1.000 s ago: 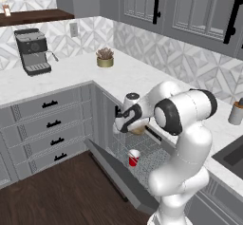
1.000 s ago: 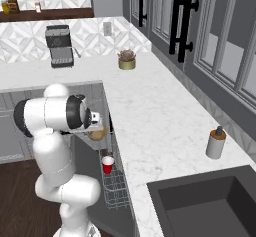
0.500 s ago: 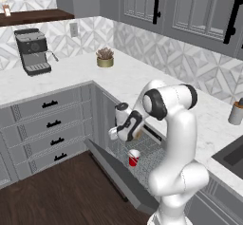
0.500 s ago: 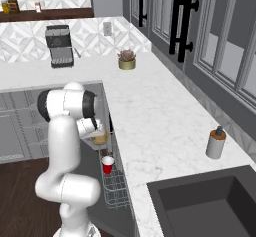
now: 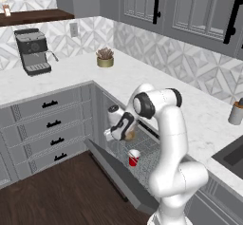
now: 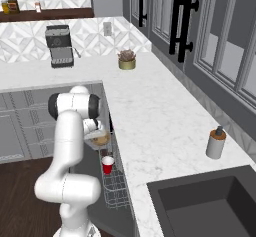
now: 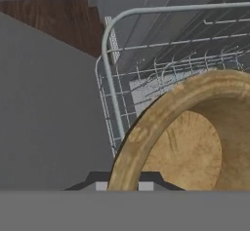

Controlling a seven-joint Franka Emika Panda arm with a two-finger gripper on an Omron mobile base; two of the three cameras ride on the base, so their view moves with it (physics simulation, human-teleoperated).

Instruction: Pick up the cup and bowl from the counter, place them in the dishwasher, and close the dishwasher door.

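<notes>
My gripper (image 5: 119,130) is shut on the rim of the tan wooden bowl (image 5: 129,135), holding it tilted just above the dishwasher's white wire rack (image 5: 153,149). In the hand view the bowl (image 7: 190,142) is close up, with the rack (image 7: 111,74) behind it and my gripper (image 7: 123,183) clamped on its rim. The red cup (image 5: 134,157) stands upright in the rack, a little nearer the sink than the bowl. The dishwasher door (image 5: 117,175) hangs open, dropped toward the floor. From the right I see the bowl (image 6: 101,140), the cup (image 6: 107,164) and the gripper (image 6: 94,134).
The white marble counter (image 5: 142,77) carries a potted plant (image 5: 105,58), a coffee machine (image 5: 32,52) and a grey soap dispenser (image 6: 216,143). A dark sink (image 6: 210,206) lies at the right. Grey drawers (image 5: 52,124) flank the dishwasher, with wood floor in front.
The arm has folded its elbow upward and the gripper, still holding the bowl, has shifted slightly left and down toward the rack. The cup has not moved.
</notes>
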